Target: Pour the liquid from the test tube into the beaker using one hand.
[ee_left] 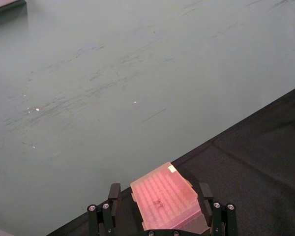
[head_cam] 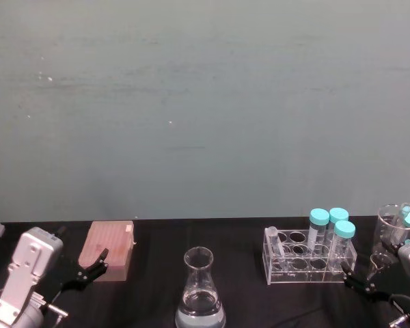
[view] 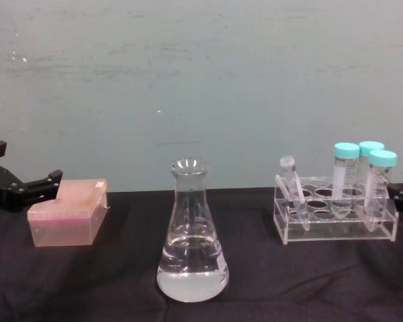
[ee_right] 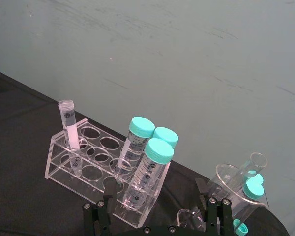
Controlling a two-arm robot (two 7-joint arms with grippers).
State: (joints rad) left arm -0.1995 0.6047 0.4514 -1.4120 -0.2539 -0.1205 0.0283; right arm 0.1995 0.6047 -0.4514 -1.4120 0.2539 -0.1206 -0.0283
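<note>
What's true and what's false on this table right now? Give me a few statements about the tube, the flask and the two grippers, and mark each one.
1. The uncapped test tube stands in the clear rack. True.
2. The beaker is empty. False: clear liquid fills its wide base.
3. The right gripper holds the test tube. False: its fingers are open and hold nothing, and it sits beside the rack.
4. Three teal-capped tubes stand in the rack. True.
5. The left gripper hovers above the beaker. False: it is off to the left by the pink box, fingers open.
</note>
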